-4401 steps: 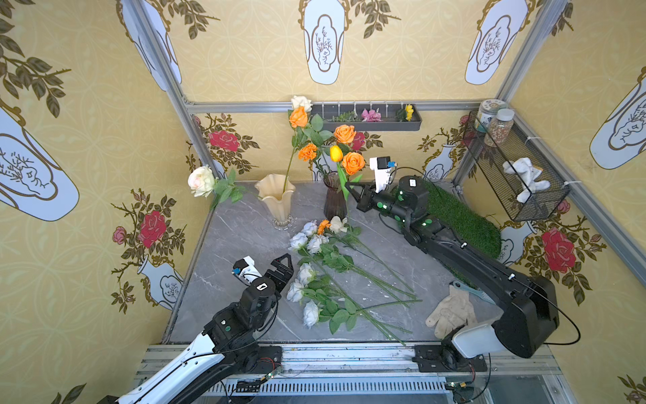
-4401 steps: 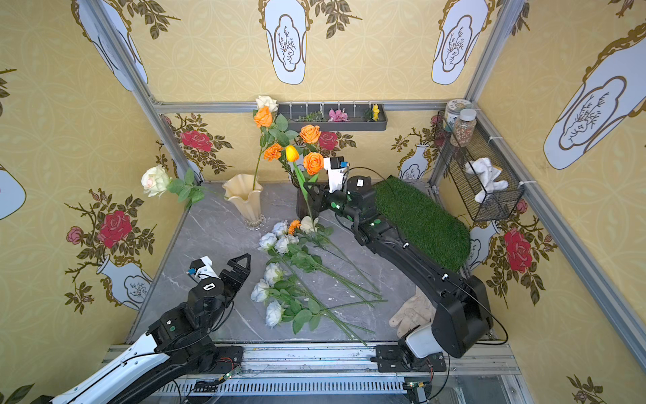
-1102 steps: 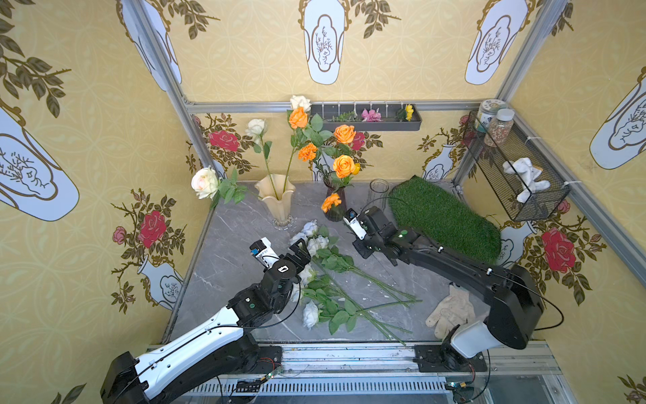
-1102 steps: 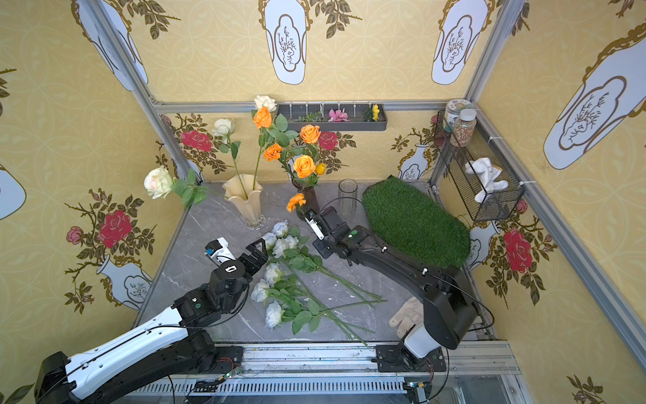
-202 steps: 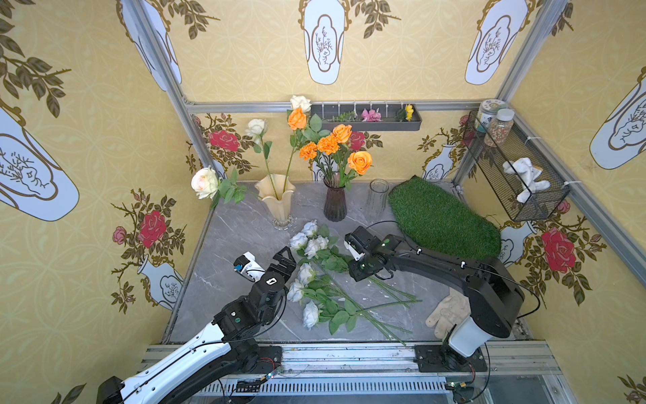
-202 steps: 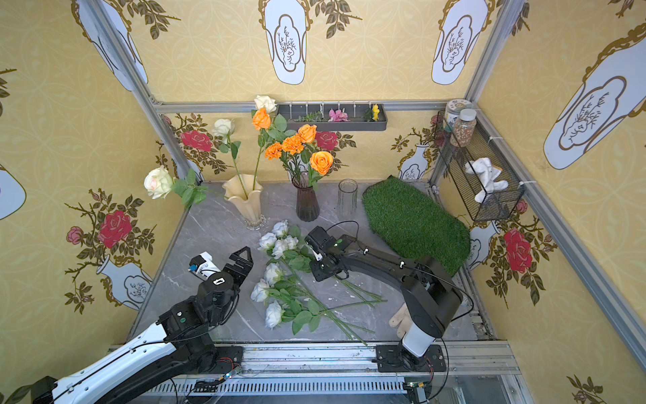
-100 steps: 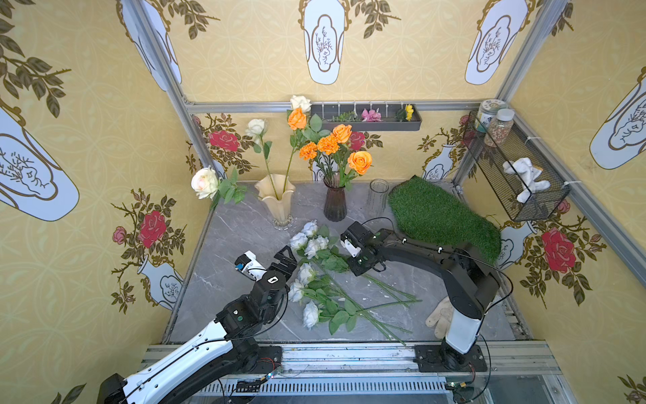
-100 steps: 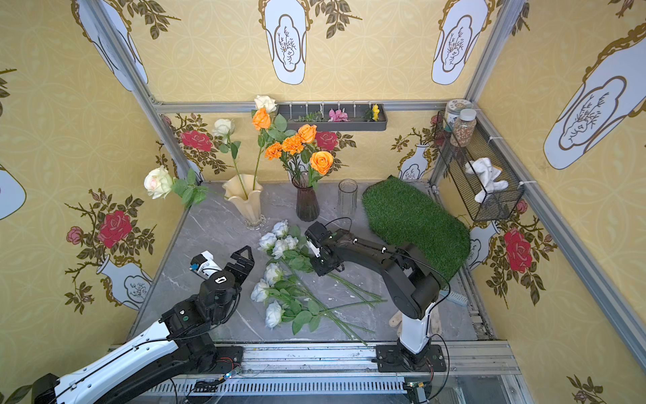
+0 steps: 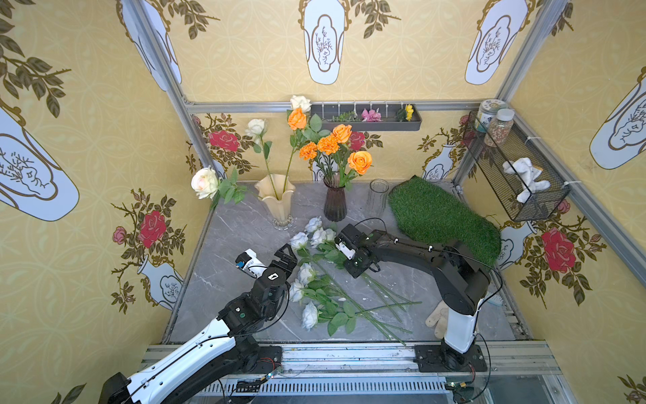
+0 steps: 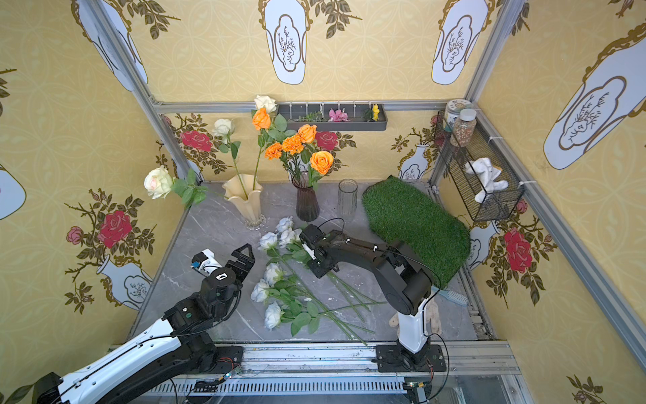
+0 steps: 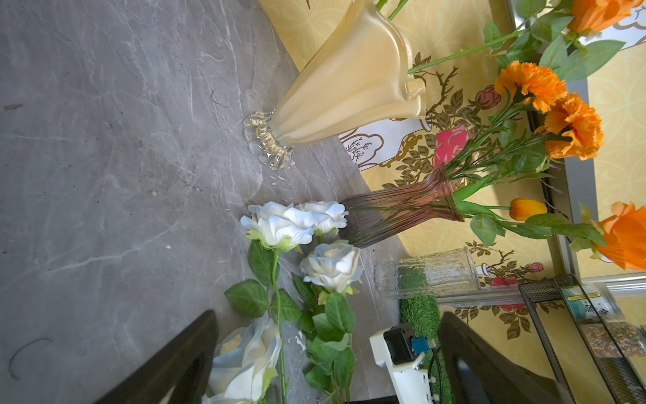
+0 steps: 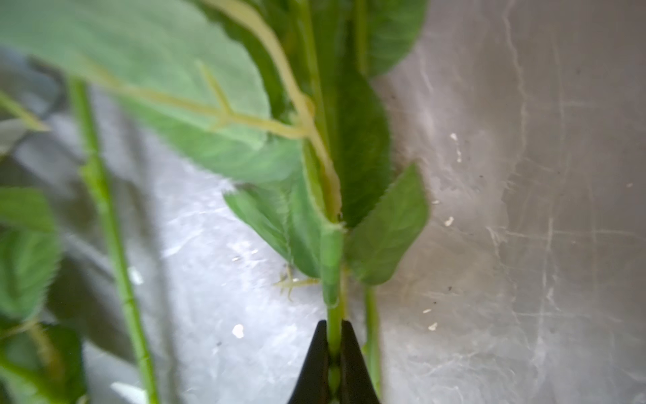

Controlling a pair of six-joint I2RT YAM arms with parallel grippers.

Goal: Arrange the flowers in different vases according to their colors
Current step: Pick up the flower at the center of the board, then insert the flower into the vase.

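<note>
Several pale blue-white flowers lie in a loose heap mid-table. My right gripper points down into them, shut on one green stem; from above its fingertips are hidden under the wrist. My left gripper hovers open just left of the heap, and a white bloom shows between its fingers. At the back stand three vases: the cream-yellow vase with cream-white roses, the dark purple vase with orange flowers, and the clear glass vase, which is empty.
A green grass mat covers the back right of the table. A wire basket with jars hangs on the right wall, and a grey shelf on the back wall. A glove lies by the right arm's base.
My right gripper has come down from beside the dark purple vase to the heap, where it is now shut on a stem. The left arm has hardly moved.
</note>
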